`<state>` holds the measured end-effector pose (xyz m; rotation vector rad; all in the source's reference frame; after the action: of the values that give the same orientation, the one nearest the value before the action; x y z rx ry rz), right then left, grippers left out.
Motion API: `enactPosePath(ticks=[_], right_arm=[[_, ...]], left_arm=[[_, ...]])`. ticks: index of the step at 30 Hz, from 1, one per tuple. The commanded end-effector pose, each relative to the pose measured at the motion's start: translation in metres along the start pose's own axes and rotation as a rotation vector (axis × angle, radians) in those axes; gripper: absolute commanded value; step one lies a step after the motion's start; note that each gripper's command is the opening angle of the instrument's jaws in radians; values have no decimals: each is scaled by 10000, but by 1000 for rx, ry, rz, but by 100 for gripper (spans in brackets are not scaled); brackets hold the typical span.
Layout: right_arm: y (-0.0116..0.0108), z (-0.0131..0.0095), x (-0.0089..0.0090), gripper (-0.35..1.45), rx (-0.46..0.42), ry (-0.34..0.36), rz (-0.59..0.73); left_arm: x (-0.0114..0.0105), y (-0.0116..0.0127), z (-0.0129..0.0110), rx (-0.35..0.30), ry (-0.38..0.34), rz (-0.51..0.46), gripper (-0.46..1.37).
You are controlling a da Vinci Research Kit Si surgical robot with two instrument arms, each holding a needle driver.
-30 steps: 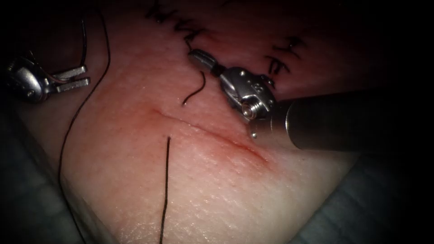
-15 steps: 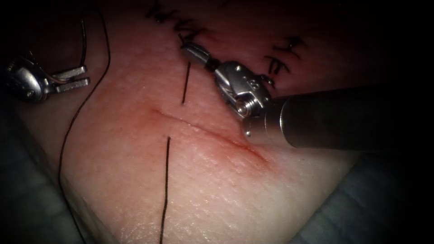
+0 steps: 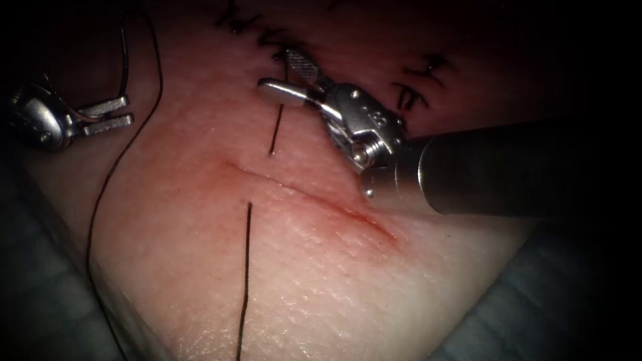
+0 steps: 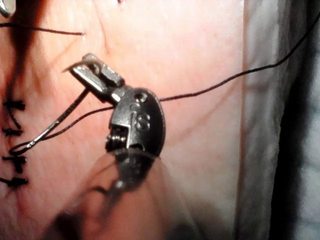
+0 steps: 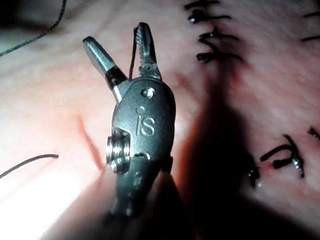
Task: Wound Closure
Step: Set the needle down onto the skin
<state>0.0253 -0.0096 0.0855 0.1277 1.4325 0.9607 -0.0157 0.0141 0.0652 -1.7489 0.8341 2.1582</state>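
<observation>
tissue [image 3: 314, 281] under both tools; cut [image 3: 301, 194] reddened, thread [image 3: 244, 281] crossing.

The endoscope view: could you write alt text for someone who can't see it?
The right claw, jaws open, hovers at a short thread end standing from the tissue above the cut. The left claw sits at the far left beside a long thread.

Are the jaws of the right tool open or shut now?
Open: the right tool has its two jaws spread apart, with a short thread end rising between them.
</observation>
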Motion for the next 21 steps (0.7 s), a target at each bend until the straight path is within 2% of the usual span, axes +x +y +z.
enactPosePath(ticks=[1, 2, 4, 12, 15, 21], right_arm=[[1, -4, 4, 143, 15, -43, 3], [1, -7, 7, 143, 23, -75, 0], [2, -16, 13, 143, 34, -97, -2], [3, -53, 33, 144, -11, -116, -45], [2, -70, 41, 144, -9, -121, -59], [-7, -91, 58, 143, -6, -128, -80]], left_arm=[[0, 0, 0, -4, 0, 0, -35], [0, 0, 0, -4, 0, 0, -35], [-1, 0, 0, -4, 1, 0, -35], [-1, 0, 1, -9, -2, 0, -35], [-1, 0, 2, -8, -3, 0, -35], [-2, 0, 4, -14, -5, -1, -35]])
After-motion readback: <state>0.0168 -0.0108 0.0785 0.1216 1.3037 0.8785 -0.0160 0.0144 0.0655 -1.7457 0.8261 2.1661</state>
